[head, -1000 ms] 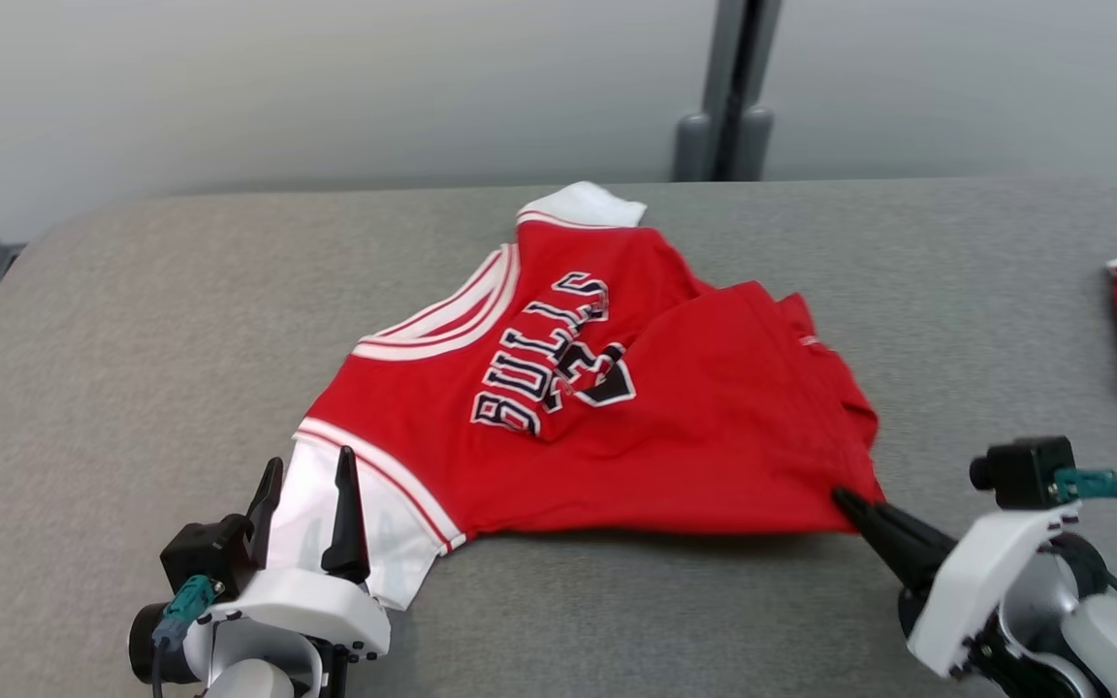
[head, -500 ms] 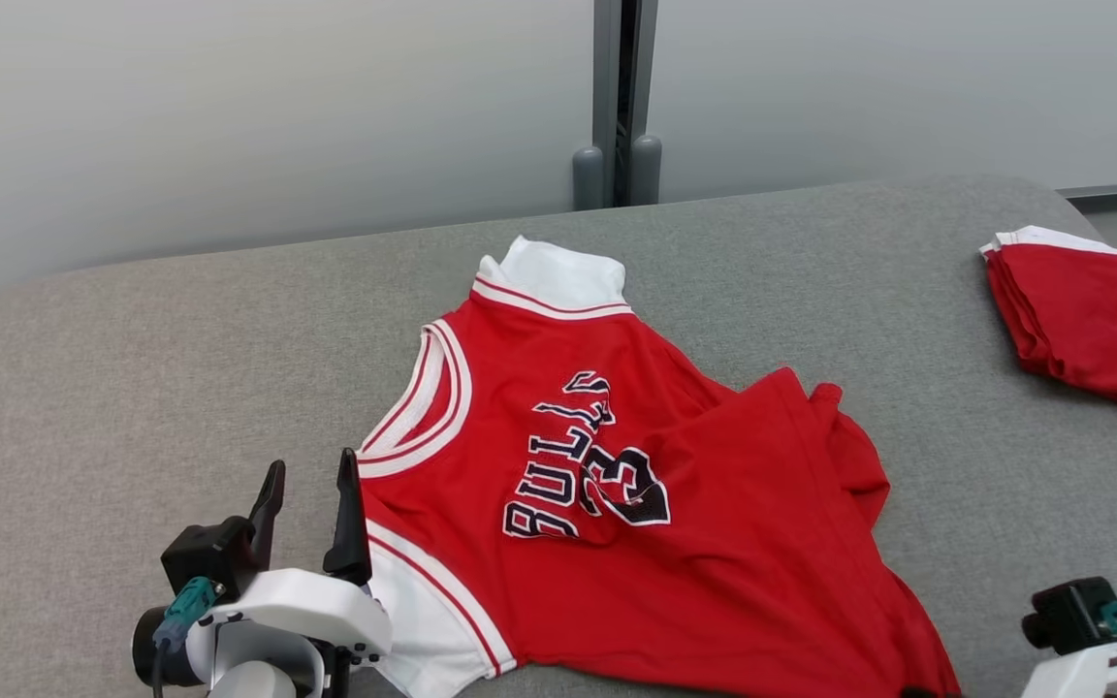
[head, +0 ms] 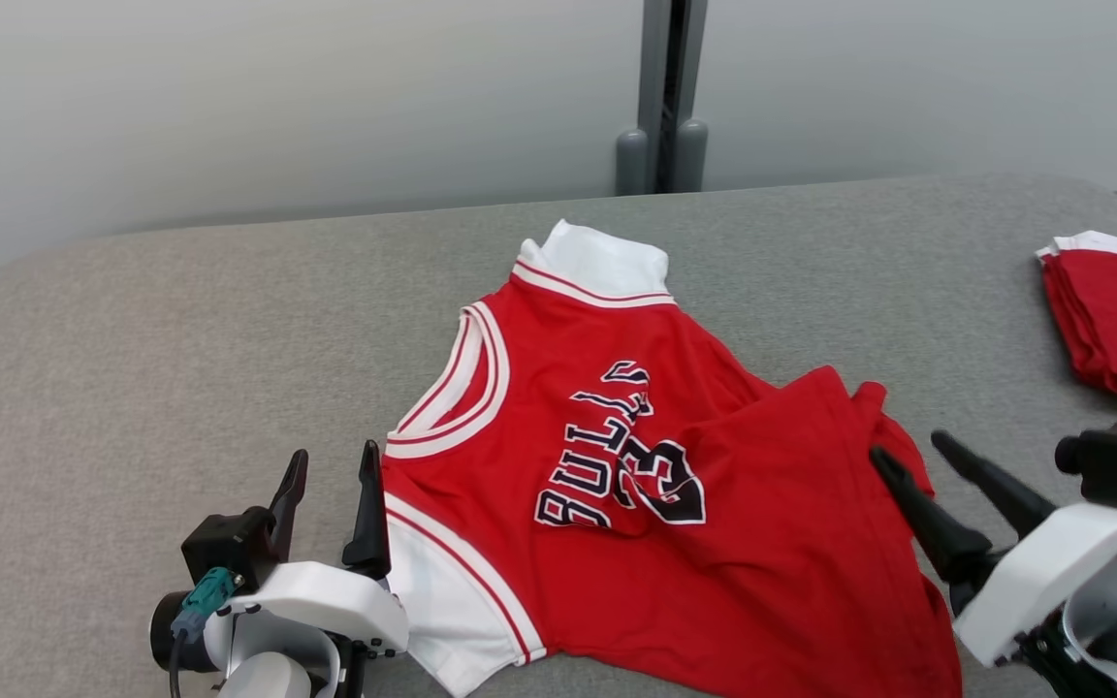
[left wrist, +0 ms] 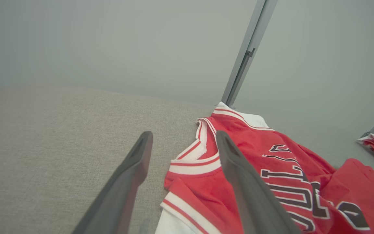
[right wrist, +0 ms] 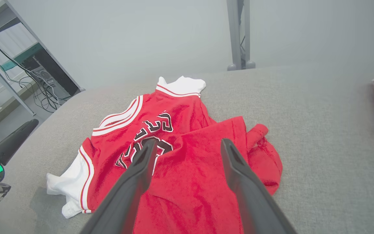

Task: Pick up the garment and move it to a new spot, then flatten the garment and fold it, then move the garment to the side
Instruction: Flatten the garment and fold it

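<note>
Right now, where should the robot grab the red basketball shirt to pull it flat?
I'd grab the rumpled corner of the red jersey, coming in low from the robot's right, where the open right pincer hovers. That corner is folded over and humps up off the grey table, so there's an edge to pinch; the flat middle offers none.
</note>
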You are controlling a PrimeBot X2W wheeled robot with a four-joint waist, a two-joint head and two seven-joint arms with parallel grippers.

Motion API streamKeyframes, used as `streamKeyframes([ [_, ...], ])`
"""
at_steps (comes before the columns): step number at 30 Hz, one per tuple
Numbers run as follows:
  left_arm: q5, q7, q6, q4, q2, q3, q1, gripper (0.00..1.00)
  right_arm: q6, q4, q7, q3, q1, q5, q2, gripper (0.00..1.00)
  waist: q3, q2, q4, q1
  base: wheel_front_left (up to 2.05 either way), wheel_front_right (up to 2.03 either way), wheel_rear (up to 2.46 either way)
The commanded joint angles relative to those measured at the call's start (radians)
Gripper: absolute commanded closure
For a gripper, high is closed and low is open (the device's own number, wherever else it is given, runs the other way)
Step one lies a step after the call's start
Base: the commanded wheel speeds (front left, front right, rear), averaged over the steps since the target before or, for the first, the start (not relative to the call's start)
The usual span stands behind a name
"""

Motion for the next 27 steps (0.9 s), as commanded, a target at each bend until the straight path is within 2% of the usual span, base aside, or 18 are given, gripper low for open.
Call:
streamKeyframes([
  [1, -0.001, -0.004, -0.004, -0.007, 0.005, -0.003, -0.015, 0.0, 0.0, 0.027, -0.072, 0.011, -0.041, -0.041, -0.002, 0.0, 0.008, -0.0001, 0.024, 0.0, 0.0, 0.0, 0.0],
  [5, 0.004, -0.004, -0.017, -0.025, 0.005, -0.013, -0.01, 0.0, 0.0, 0.098, -0.21, 0.051, -0.112, -0.124, -0.015, 0.0, 0.019, -0.0001, 0.058, 0.0, 0.0, 0.0, 0.0],
  [13, 0.02, -0.004, -0.024, -0.045, 0.004, -0.011, 0.023, 0.0, 0.0, 0.254, -0.371, 0.098, -0.171, -0.19, 0.004, 0.0, 0.02, -0.0001, 0.107, 0.0, 0.0, 0.0, 0.0],
  [21, 0.026, -0.004, -0.029, -0.061, 0.004, -0.017, 0.021, 0.0, 0.0, 0.354, -0.412, 0.122, -0.242, -0.183, -0.013, 0.0, 0.052, -0.0001, 0.152, 0.0, 0.0, 0.0, 0.0],
  [27, 0.01, -0.004, -0.03, -0.066, 0.005, -0.056, -0.022, 0.0, 0.0, 0.473, -0.348, 0.111, -0.377, -0.128, -0.039, 0.0, 0.128, -0.0001, 0.224, 0.0, 0.0, 0.0, 0.0],
])
